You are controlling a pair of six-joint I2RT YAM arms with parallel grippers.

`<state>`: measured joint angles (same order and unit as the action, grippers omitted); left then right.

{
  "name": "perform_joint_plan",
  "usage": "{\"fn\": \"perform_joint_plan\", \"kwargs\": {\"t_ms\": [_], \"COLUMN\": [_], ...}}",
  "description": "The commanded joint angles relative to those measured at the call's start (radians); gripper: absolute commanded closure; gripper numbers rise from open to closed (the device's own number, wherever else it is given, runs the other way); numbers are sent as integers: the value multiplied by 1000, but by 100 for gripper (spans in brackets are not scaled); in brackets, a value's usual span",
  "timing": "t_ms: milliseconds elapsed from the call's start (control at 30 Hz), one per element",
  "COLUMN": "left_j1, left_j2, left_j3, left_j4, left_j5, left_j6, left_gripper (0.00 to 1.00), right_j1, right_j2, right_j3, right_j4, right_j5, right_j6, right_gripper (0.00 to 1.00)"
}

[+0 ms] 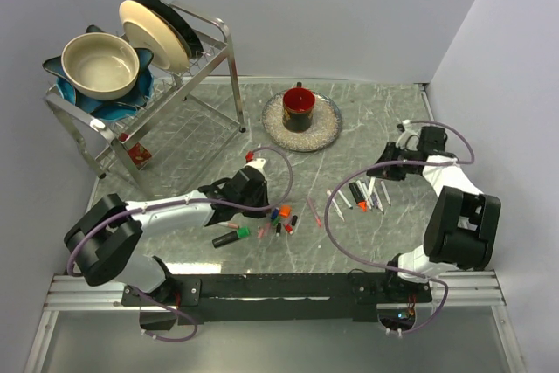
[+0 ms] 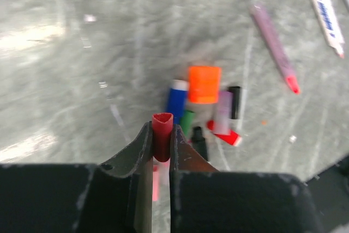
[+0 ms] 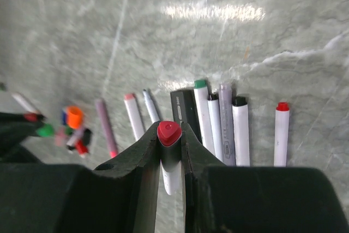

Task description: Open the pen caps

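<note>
Left gripper (image 2: 162, 135) was clenched on a red cap (image 2: 162, 125), held off the table with its open, rounded-triangular mouth facing the wrist camera. The pile of loose caps (image 2: 206, 107) lay at its 1 o'clock in the wrist view: orange, blue, green, lilac, black and red, touching one another.

Right gripper (image 3: 169, 140) was clamped on a white pen (image 3: 170, 177) with a red triangular end. I could not tell whether that end was a cap or a tail plug. At its 1 to 3 o'clock ran a tight row of pens (image 3: 226, 129). I judged a green-ended pen (image 3: 201, 110) and a red-ended pen (image 3: 281, 132) there to be already uncapped, so the task was partway.

Risks noted:
- The caps looked like smooth, hard plastic. The red cap sat high between the jaws and could have squirted out under squeeze.
- A cap let go from height could have bounced on the hard marbled tabletop (image 1: 367, 111) and rolled off or scattered the pile.
- The white pen was gripped near one end, so it could have pivoted.
- The round, slim barrels in the row lay side by side, so a low approach could have nudged the neighbours.
</note>
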<state>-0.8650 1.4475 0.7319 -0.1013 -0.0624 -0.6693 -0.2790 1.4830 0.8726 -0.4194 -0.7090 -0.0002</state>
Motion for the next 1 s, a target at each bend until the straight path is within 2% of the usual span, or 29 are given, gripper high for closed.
{"fn": "perform_joint_plan", "kwargs": {"t_ms": [0,167,467,667,967], "left_j1": [11,17,18,18,18], "left_j2": [-53,-44,-19,-4,13], "left_j3": [-15,-20,-25,-25,-31], "left_j4": [-37,-51,-52,-44,-26], "left_j5": [-108,-116,-94,-73,-48], "left_j6": [4,-1,-13,-15,-29], "left_gripper": [86,84,80,79,69], "right_j1": [78,139,241,248,259], "right_j2": [10,31,42,74,95], "right_j3": [77,108,108,111,117], "right_j4": [-96,-139,-122,-119,-122], "right_j5": [170,259,388,444,456], "right_j6": [-138,-199,-213,-222,-227], "right_gripper": [95,93,87,84,70]}}
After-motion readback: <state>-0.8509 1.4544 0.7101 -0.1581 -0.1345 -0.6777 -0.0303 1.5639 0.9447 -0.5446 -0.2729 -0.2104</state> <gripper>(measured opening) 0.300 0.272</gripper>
